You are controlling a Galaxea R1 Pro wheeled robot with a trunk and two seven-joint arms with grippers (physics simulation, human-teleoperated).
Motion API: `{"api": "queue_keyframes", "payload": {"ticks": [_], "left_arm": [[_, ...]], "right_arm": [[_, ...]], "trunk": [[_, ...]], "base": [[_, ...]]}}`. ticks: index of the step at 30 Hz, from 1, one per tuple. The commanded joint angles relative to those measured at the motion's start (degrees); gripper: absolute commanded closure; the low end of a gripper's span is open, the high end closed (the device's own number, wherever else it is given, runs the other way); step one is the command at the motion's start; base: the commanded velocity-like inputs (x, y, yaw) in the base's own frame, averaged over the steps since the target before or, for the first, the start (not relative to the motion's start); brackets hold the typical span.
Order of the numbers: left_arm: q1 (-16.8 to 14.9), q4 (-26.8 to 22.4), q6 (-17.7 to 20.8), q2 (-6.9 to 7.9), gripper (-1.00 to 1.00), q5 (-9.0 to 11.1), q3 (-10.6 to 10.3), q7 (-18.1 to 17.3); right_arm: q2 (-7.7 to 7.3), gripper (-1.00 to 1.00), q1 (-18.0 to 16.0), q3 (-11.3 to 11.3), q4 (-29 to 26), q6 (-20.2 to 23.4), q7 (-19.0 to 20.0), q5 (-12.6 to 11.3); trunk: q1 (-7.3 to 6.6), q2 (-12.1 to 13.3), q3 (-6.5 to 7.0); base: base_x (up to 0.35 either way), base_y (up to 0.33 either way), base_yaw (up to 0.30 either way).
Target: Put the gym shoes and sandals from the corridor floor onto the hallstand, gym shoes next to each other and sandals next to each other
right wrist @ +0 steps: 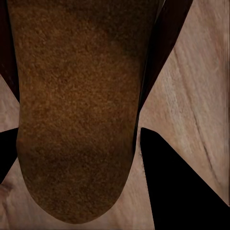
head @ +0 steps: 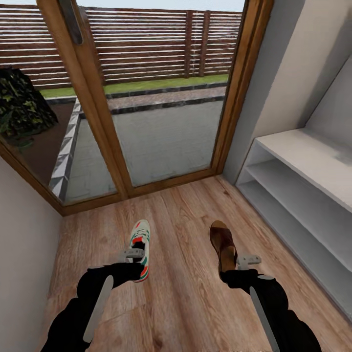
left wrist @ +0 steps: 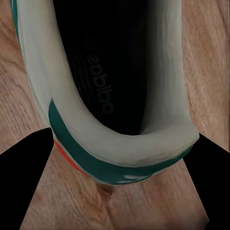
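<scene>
One gym shoe (head: 140, 240), white with green stripes, lies toe-forward over the corridor floor (head: 181, 303). My left gripper (head: 135, 258) is at its heel. In the left wrist view the heel collar (left wrist: 120, 143) fills the gap between the two dark fingers (left wrist: 28, 182), which touch it on both sides. One brown sandal (head: 221, 242) points the same way to the right, with my right gripper (head: 238, 266) at its heel. In the right wrist view, one finger (right wrist: 182, 182) presses the edge of the sandal's tan footbed (right wrist: 76, 105); the other is mostly hidden behind it. The hallstand (head: 313, 161) is at the right.
A wood-framed glass door (head: 161, 127) closes the corridor straight ahead, with a patio and fence beyond it. A plain wall (head: 19, 244) runs along the left. The hallstand's open shelves (head: 293, 205) run along the right wall.
</scene>
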Motion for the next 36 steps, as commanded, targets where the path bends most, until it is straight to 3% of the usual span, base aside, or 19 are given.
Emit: {"api": "queue_keyframes", "payload": {"ticks": [1,36], "left_arm": [[0.0,-0.1,0.3,-0.03,1.0,0.2,0.0,0.1],[0.0,0.0,0.3,-0.04,1.0,0.3,-0.2,0.0]], "right_arm": [[0.0,1.0,0.0,0.0,0.0,0.3,-0.1,-0.2],[0.0,1.0,0.1,0.1,0.0,0.3,-0.1,-0.1]], "trunk": [[-0.01,0.0,-0.04],[-0.01,0.0,1.04]], "base": [[0.0,0.0,-0.28],[0.0,0.0,-0.265]]}}
